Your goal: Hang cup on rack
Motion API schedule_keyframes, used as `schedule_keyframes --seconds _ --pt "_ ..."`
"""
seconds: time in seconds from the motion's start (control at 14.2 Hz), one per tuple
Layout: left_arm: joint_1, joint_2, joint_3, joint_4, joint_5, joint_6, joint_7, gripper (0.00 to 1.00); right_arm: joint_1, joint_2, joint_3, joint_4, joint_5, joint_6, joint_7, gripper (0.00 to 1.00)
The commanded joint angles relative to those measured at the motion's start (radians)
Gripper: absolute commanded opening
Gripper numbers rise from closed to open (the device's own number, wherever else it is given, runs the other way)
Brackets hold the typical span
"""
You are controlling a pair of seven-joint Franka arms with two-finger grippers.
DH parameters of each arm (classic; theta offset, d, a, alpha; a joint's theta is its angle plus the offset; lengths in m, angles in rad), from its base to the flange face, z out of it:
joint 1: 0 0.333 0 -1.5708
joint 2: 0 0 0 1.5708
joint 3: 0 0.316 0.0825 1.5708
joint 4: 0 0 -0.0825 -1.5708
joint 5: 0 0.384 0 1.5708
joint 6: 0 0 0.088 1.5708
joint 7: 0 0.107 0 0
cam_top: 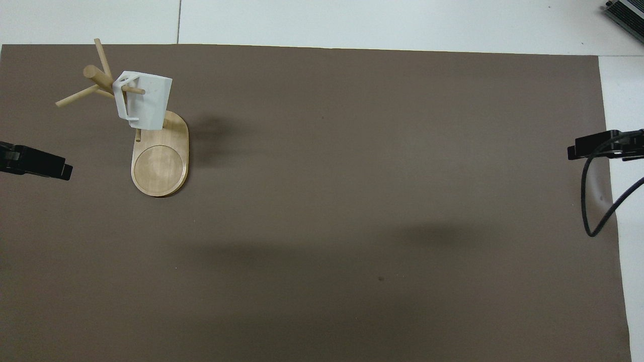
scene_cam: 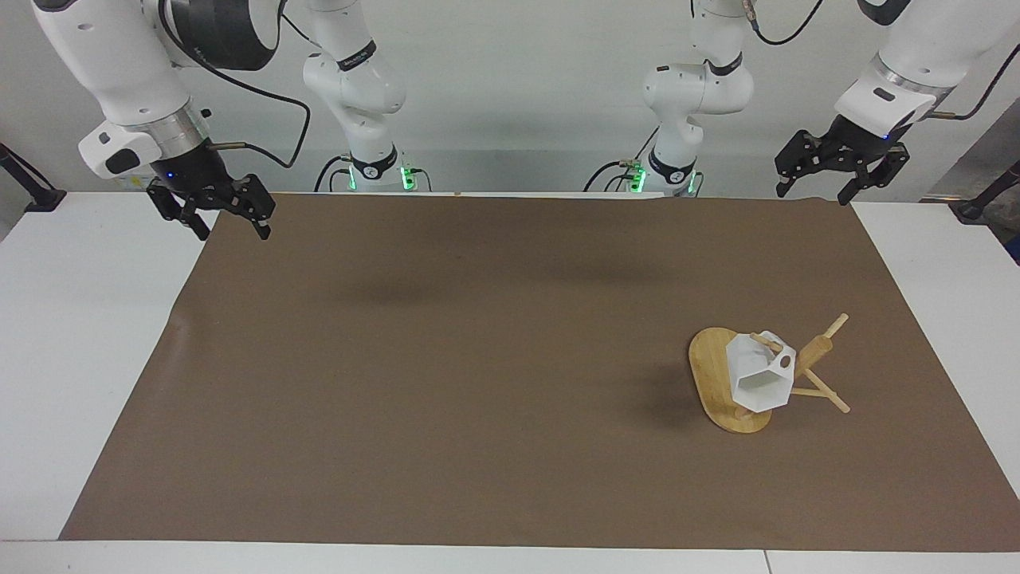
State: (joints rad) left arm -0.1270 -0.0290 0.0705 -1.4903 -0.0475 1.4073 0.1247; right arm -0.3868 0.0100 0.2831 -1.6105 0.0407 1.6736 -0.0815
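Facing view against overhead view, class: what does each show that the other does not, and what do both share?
Only the facing view shows much of both arms, the left gripper and right gripper open, raised at the robots' edge. Only the overhead view shows the round recess in the light bamboo rack. Both show the white faceted cup hanging by its handle on a peg, over the brown mat.

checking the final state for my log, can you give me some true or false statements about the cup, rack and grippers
1. The cup hangs on a peg of the rack. True.
2. The left gripper holds the cup. False: it is empty, with open fingers, over the brown mat's corner nearest its own base.
3. The rack stands toward the right arm's end of the table. False: toward the left arm's end.
4. The right gripper is open and holds nothing. True.
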Motion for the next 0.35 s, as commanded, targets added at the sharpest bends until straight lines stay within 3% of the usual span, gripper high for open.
schedule_keyframes --seconds 0.0,0.28 --pt "-0.022 -0.028 0.006 -0.024 0.029 -0.033 -0.013 1.0 -0.009 -0.018 0.005 -0.017 -0.001 -0.002 -0.017 1.0" --pt "-0.019 -0.04 0.005 -0.053 0.029 -0.033 -0.005 1.0 -0.009 -0.018 0.005 -0.017 -0.001 -0.002 -0.017 1.0"
